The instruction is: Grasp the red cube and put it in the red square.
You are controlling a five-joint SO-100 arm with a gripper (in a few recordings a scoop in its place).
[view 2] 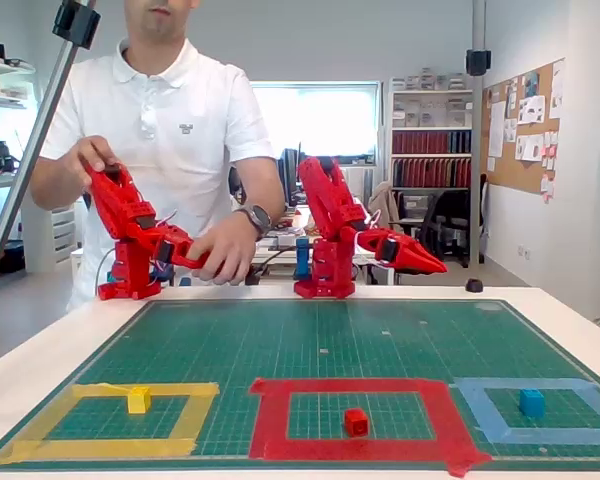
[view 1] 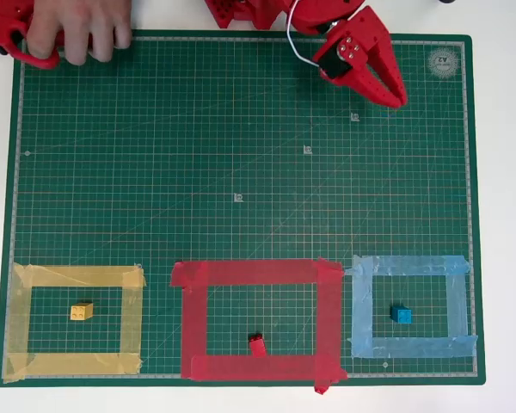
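Overhead, red gripper point(view 1: 394, 95) hovers at the green mat's point(view 1: 241, 172) far edge, fingers pressed together, empty. Well below it, the red cube point(view 1: 256, 345) sits inside the red square point(view 1: 258, 273), touching its near strip. Fixed view: gripper point(view 2: 435, 267) raised, cube point(view 2: 356, 421) resting well in front of it.

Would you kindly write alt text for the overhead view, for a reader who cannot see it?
A red cube sits inside the red square of tape, at its lower edge, on a green mat. The red gripper hangs over the mat's top right, far from it. Yellow and blue cubes sit in matching frames.
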